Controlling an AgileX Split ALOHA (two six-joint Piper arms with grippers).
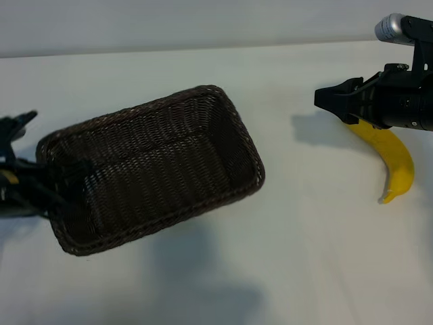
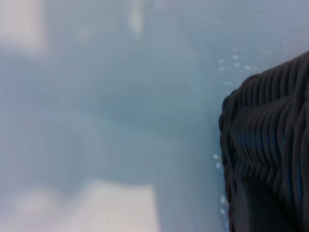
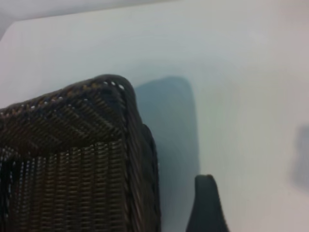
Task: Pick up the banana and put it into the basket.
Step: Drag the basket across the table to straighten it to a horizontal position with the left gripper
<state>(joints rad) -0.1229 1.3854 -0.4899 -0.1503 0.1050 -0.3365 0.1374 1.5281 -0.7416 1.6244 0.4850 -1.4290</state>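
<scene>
The dark-brown woven basket (image 1: 238, 128) sits left of centre, slanted, with a wide shadow under it. My left gripper (image 1: 42, 181) is at its left end, shut on the rim there. The left wrist view shows mostly the pale table, with the basket's weave (image 2: 270, 145) close up at the right. The yellow banana (image 1: 397, 161) lies on the table at the right, its pointed tip toward the front. My right gripper (image 1: 326, 101) hovers over the banana's stem end, hides it and points toward the basket, open with nothing in it. One finger (image 3: 206, 205) shows beside the basket's corner (image 3: 72, 159).
The white table (image 1: 304, 237) stretches between basket and banana and along the front. A silver cylinder (image 1: 391, 27) on the right arm sticks out at the top right corner.
</scene>
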